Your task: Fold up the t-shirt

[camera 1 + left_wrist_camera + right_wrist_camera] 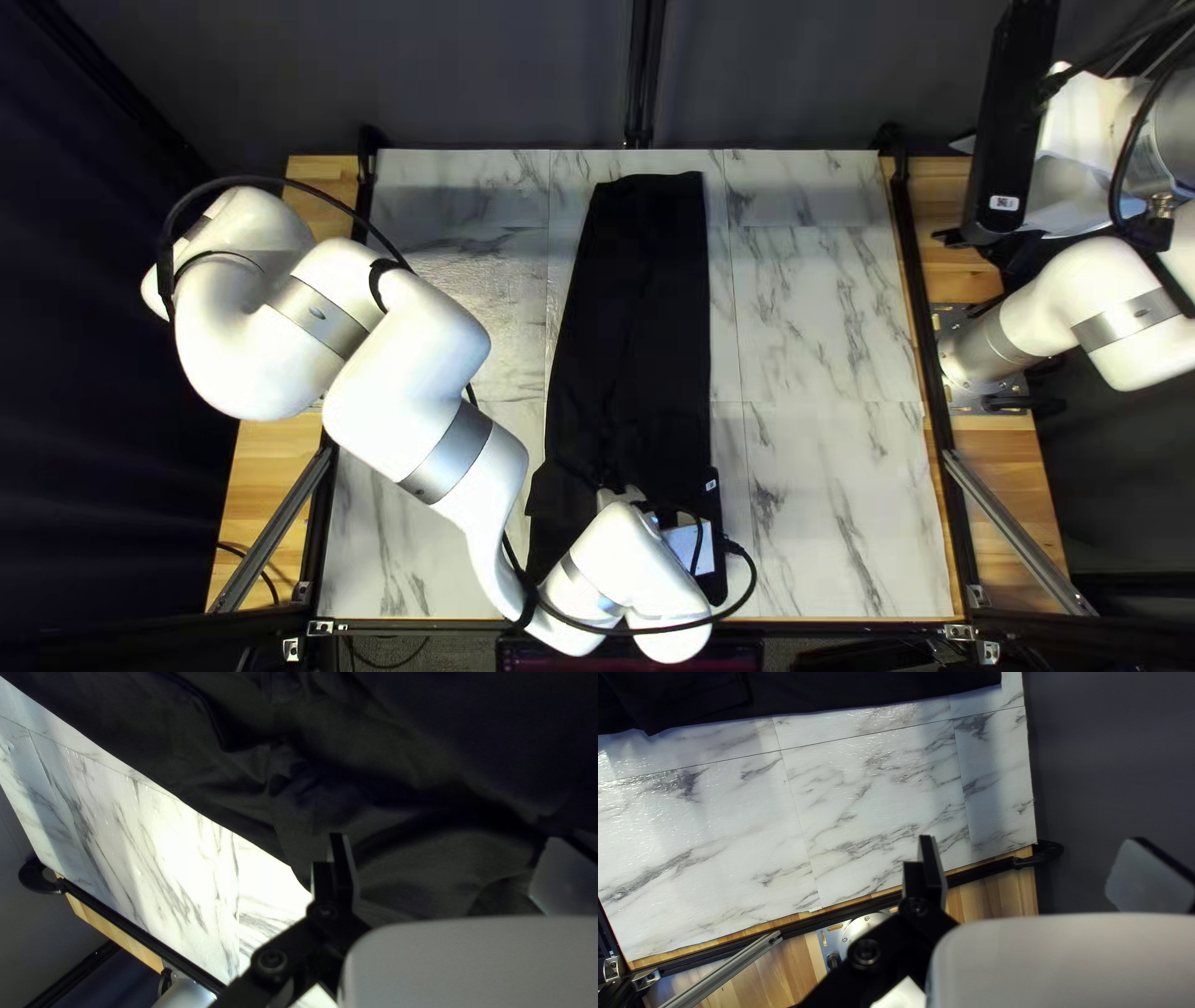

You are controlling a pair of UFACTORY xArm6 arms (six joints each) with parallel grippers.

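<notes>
Black jaws stand spread wide on the left gripper (613, 488), with nothing pinched between them. Dark cloth of the shirt (405, 778) fills the space ahead of and beneath them, rumpled into soft creases; whether either finger touches it, I cannot tell. One finger stands near the shirt's edge, where pale marble-patterned tabletop (822, 324) begins; the other is out over the fabric.

On the right gripper (959, 191) the jaws are also well apart and hold nothing. They point over the border between the marble surface and the wooden strip (996, 893), and the shirt lies well ahead, across a stretch of pale tabletop.

Farther out, the top left view shows the shirt as a long, narrow panel down the middle of the table, reaching from near the far edge toward the near edge. Its far end is narrower, and the left arm (436, 411) covers part of its near end. The right arm (1120, 324) is beside the table's right edge. Behind the far edge hangs a dark curtain (498, 75).
</notes>
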